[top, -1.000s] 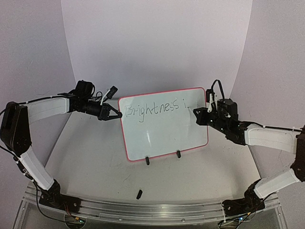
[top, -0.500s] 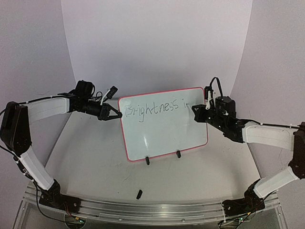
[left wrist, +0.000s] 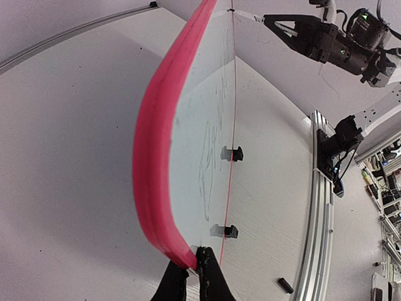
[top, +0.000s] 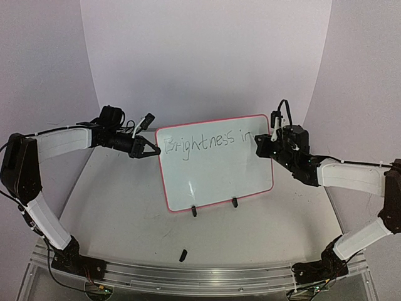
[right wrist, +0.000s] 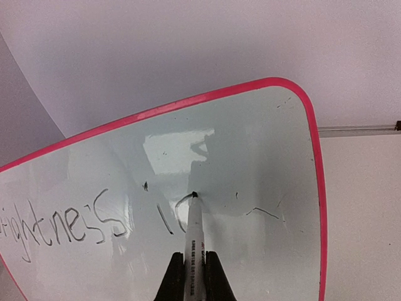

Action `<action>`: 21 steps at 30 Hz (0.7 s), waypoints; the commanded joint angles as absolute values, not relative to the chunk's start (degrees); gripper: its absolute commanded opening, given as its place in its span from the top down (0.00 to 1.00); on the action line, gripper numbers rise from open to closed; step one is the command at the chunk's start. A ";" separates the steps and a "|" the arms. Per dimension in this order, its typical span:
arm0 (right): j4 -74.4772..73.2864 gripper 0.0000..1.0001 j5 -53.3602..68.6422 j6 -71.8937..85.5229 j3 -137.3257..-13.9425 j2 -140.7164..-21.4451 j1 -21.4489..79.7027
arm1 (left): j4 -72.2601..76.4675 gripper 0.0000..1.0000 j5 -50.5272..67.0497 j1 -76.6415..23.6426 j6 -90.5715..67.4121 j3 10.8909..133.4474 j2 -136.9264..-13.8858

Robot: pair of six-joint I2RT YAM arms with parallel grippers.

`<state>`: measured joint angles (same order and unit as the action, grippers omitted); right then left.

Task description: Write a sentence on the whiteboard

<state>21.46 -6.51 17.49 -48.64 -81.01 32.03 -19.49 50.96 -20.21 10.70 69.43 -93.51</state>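
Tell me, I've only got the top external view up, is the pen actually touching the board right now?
Observer: Yes. In the right wrist view the tip of the marker rests on the whiteboard, at the top of the last letter's arch in the sentence.
Operator: Does the right gripper have it?
Observer: The right gripper is shut on the marker's barrel, which points straight out from between the fingers.
Operator: And the left side?
Observer: In the left wrist view the left gripper appears to pinch the whiteboard's pink frame at its edge, fingers closed.
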 commanded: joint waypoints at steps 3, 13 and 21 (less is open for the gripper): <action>21.37 1.00 -9.03 18.41 -49.01 -81.44 32.00 | -20.28 1.00 47.33 -21.18 17.32 70.40 -95.21; 20.04 1.00 -7.30 19.80 -46.17 -80.22 32.00 | -20.29 1.00 47.46 -21.18 17.25 70.41 -95.28; 19.80 1.00 -7.39 20.09 -45.54 -79.36 32.00 | -20.21 1.00 47.46 -21.18 17.17 70.40 -95.30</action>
<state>21.37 -6.83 19.61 -46.16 -80.46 32.05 -19.55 50.96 -20.21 10.50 69.78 -93.91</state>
